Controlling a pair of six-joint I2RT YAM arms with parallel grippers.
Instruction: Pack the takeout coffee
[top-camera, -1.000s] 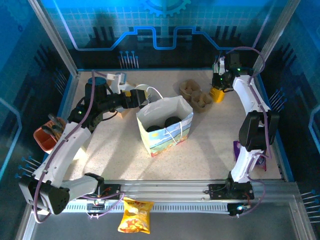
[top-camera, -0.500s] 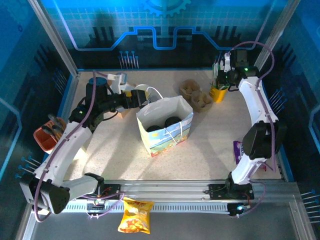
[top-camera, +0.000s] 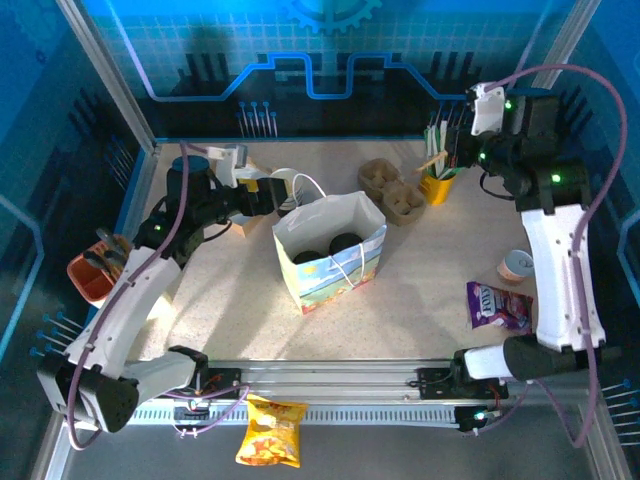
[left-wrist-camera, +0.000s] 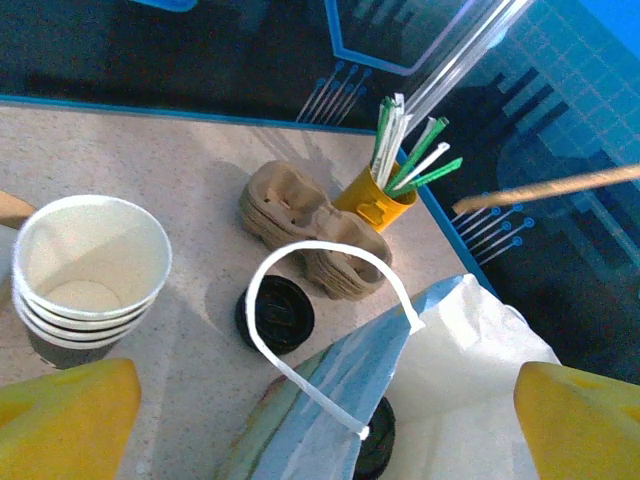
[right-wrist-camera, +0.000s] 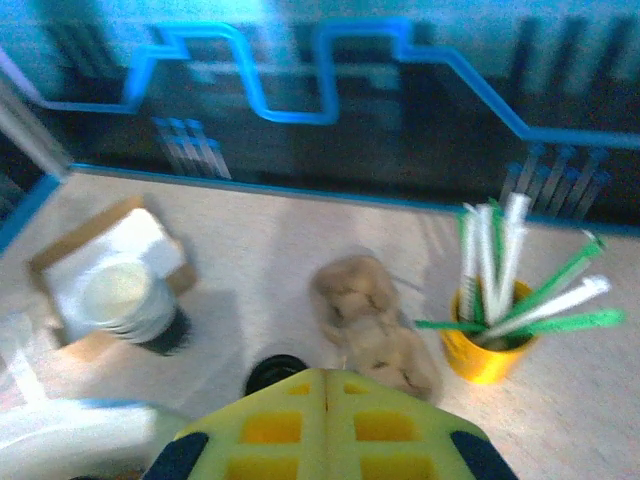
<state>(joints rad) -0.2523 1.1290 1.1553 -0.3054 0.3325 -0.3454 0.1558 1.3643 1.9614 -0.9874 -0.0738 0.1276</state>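
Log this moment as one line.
left end effector: open, at paper bag handle | right end effector: shut on wooden stirrer, near yellow straw cup

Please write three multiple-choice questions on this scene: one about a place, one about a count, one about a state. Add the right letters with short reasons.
1. Where do the straws stand?
A) in the yellow cup
B) in the cardboard trays
C) in the white cups

2. Seen from above, how many black lids show inside the paper bag?
A) none
B) two
C) four

3. How do the jaws of the left gripper stand?
A) shut
B) wide open
C) shut on a cup

Answers:
1 A: the straws stick up out of the yellow cup.
2 B: two round lids lie side by side in the bag.
3 B: its yellow fingers are far apart.
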